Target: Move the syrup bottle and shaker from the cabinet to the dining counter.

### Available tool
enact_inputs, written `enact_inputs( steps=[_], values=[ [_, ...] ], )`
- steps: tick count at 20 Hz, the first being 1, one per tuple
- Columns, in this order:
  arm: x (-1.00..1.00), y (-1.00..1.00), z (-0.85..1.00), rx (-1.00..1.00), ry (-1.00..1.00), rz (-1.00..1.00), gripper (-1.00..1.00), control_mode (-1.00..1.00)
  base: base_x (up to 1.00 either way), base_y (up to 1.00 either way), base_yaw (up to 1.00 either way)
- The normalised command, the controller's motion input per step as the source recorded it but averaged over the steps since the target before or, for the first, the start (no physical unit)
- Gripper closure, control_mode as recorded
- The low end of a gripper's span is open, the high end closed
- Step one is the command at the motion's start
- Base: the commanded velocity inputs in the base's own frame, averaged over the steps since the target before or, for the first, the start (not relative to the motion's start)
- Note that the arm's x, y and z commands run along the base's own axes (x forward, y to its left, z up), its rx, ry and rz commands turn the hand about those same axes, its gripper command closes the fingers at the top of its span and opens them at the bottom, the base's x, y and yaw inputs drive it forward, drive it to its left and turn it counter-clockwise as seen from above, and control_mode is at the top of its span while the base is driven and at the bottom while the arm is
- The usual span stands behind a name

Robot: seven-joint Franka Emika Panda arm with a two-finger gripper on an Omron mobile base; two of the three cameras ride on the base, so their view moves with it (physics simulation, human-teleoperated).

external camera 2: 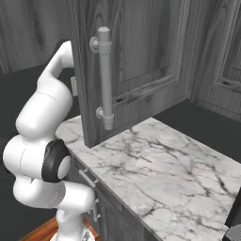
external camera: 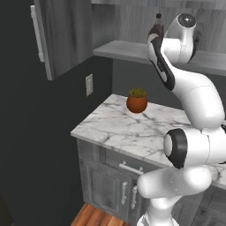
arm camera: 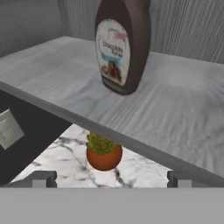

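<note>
syrup bottle (arm camera: 122, 46) upright on cabinet shelf (arm camera: 183, 113), label facing camera

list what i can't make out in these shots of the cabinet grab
- Syrup bottle: the hand view's top edge cuts off its neck and cap; in the left base view the arm covers most of its body.
- Label text: blurred, but still readable as "Chocolate Syrup".
- Cabinet interior: the open door blocks it in the right base view.
- Gripper: just its wide-apart fingertips show.
</note>
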Motion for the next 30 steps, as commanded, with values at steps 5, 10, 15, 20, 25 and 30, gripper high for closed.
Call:
enact_inputs(
  steps=[5, 10, 15, 20, 25, 30],
  values=[
    [0.15, -0.03, 0.08, 0.0, -0.01, 0.0, -1.0, -1.0, 0.0, 0.0, 0.0],
    [0.14, -0.01, 0.08, 0.0, -0.04, 0.0, -1.0, -1.0, 0.0, 0.0, 0.0],
    [0.15, -0.03, 0.02, 0.0, -0.11, 0.0, -1.0, -1.0, 0.0, 0.0, 0.0],
    [0.11, -0.07, 0.0, 0.0, -0.1, 0.0, -1.0, -1.0, 0.0, 0.0, 0.0],
    [0.03, -0.19, 0.04, 0.0, -0.02, 0.0, -1.0, -1.0, 0.0, 0.0, 0.0],
    [0.03, -0.26, 0.25, -0.02, 0.04, 0.0, -1.0, -1.0, 0.0, 0.0, 0.0]
  ],
)
